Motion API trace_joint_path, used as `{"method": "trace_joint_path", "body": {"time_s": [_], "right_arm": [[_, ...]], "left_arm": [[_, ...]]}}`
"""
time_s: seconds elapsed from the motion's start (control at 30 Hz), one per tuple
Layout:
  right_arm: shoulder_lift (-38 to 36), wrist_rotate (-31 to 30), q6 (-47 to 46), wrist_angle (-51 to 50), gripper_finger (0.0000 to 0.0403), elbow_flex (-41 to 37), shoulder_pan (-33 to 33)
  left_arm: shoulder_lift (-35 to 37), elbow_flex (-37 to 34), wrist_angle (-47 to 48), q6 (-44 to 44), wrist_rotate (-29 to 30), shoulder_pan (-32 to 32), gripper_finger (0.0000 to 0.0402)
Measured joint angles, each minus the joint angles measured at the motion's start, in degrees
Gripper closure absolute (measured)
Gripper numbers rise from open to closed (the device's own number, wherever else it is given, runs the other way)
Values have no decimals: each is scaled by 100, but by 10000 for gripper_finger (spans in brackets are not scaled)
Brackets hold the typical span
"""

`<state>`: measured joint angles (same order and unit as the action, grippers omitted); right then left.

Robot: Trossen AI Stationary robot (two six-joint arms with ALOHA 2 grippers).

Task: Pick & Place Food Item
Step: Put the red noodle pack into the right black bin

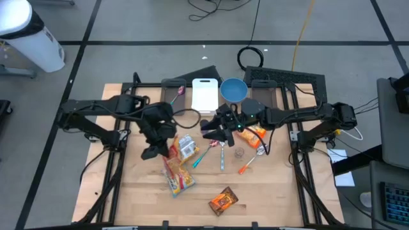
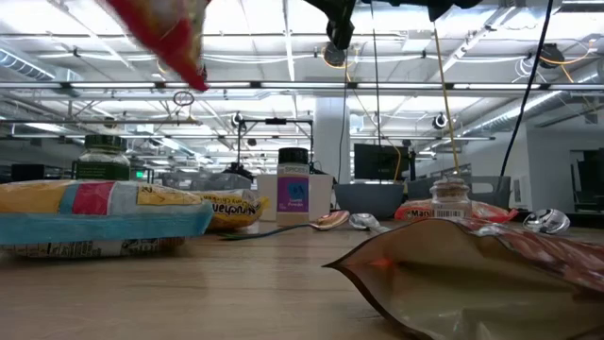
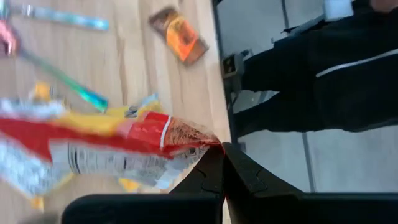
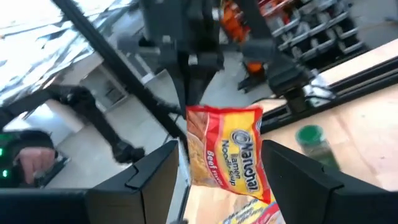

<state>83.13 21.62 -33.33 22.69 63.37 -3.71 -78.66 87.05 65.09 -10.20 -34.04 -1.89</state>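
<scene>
Hanging above the table, ramen packet [image 4: 229, 152] reads "Maruchan Ramen Noodle Soup, Beef"; left gripper [image 3: 222, 148] pinches its top edge with jaws pressed together. Right gripper [image 4: 221, 163] waits opposite, jaws spread, empty.

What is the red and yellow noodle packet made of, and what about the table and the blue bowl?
The noodle packet, held up by the left claw, looks like thin, shiny printed plastic film: it crinkles and bends. The table looks like pale, matte wood, with grain lines and plank seams showing. The blue bowl is smooth and evenly coloured, so probably plastic, though I can't be sure.
</scene>
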Motion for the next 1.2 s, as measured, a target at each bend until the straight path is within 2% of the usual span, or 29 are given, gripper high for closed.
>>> {"method": "trace_joint_path", "body": {"time_s": [0.1,0.23,0.5,0.7,1.2], "right_arm": [[2,257,121,-107,179,-2,-41],[2,265,326,-38,179,-4,-41],[2,270,451,666,179,-7,42],[2,270,451,755,179,-7,42],[45,569,337,813,179,-11,42]], "left_arm": [[-377,674,97,112,-41,0,400],[-760,1435,250,212,-168,0,401],[-1280,2369,276,398,-416,0,401],[-1594,2695,269,464,-694,0,401],[-1688,2707,-224,579,-991,4,401]]}}
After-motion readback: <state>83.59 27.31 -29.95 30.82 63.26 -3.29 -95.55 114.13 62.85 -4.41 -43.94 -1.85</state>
